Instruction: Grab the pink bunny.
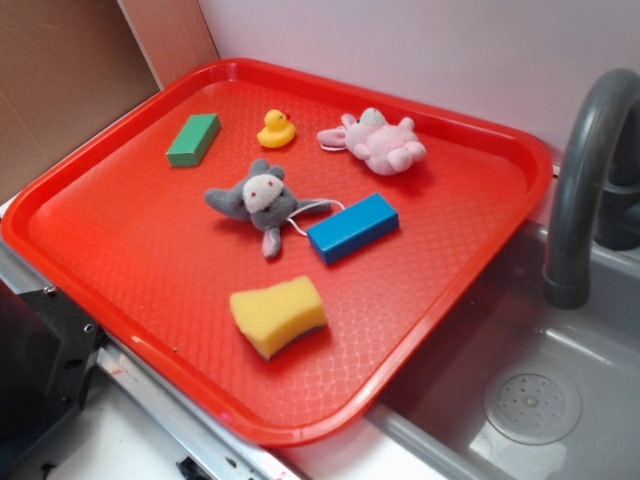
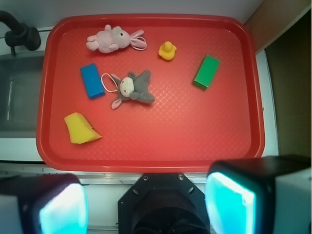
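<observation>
The pink bunny (image 1: 378, 141) lies on its side at the back of the red tray (image 1: 130, 270), its thin white loop trailing toward the duck. In the wrist view the pink bunny (image 2: 111, 39) sits near the tray's far left corner. My gripper (image 2: 146, 204) hangs high above the tray's near edge, far from the bunny, open, with nothing between its cyan pads (image 2: 229, 202). The gripper does not show in the exterior view.
Also lying on the tray: a grey plush animal (image 1: 257, 200) with a white face, a blue block (image 1: 352, 227), a yellow sponge (image 1: 278, 315), a yellow duck (image 1: 276, 129) and a green block (image 1: 193, 139). A grey sink (image 1: 540, 390) with a dark faucet (image 1: 580, 180) lies beside the tray.
</observation>
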### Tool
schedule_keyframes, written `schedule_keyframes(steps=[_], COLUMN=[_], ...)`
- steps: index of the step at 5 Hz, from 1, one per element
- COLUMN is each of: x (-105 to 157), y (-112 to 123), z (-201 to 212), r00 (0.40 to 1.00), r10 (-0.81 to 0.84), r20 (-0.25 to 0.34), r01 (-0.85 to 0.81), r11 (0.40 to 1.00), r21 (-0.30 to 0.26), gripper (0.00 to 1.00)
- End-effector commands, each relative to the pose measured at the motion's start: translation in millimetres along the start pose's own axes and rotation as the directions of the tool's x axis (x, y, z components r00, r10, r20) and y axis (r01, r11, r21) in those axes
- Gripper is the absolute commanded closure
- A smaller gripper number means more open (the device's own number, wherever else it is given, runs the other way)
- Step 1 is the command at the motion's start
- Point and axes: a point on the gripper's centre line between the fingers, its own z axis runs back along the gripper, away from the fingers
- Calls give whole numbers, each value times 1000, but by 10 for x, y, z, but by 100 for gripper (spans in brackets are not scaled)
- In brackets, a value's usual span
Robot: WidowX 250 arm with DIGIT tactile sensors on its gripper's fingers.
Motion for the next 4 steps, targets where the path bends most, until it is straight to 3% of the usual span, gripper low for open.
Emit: schedule_keyframes(steps=[1,2,4], x=[0,188,617], y=[0,-411,-764], z=[0,-61,-243], r00=[1000,995,952], r10=[0,82,264], r20=[0,63,153], r01=[0,-78,-257], r11=[1000,995,964], r21=[0,-61,-63], gripper=[0,0,0])
